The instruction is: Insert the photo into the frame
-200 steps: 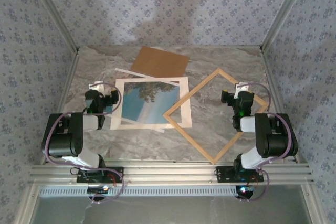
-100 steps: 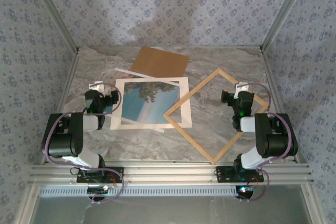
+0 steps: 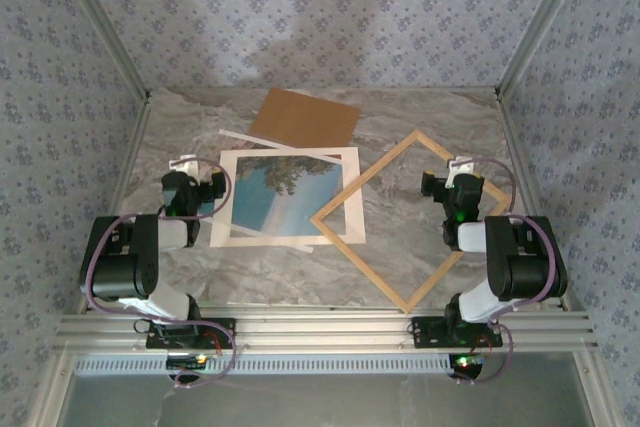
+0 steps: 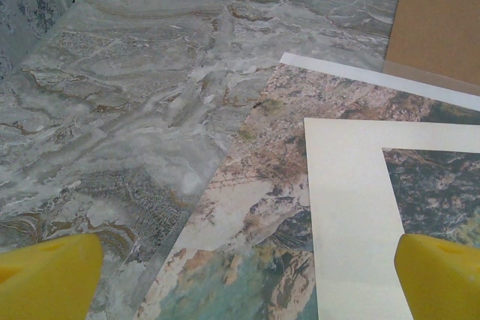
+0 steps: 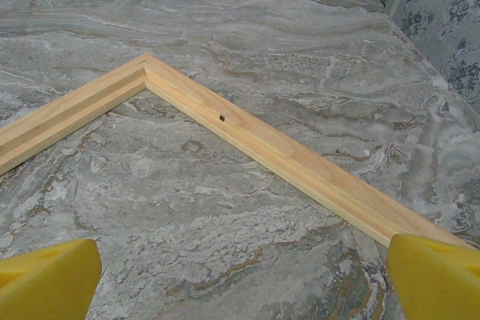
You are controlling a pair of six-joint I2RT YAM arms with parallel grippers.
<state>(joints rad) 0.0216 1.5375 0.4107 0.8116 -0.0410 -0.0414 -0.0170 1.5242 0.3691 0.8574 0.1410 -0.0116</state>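
Left gripper [image 4: 244,279]: fingers wide apart, empty, low over the near left edge of the photo [image 4: 247,207], which lies flat on the marble table [image 3: 300,272] under a white mat [image 3: 290,156]. Right gripper [image 5: 244,279]: fingers apart, empty, above the wooden frame [image 3: 390,157], which lies cornerwise at right, its left corner on the mat. Brown board [image 3: 305,119]: farthest back, just beyond the photo.

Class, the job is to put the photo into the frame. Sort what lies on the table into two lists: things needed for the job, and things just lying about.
Needed for the job:
photo
wooden frame

Just lying about:
white mat, resting on top of the photo
brown backing board, farther back
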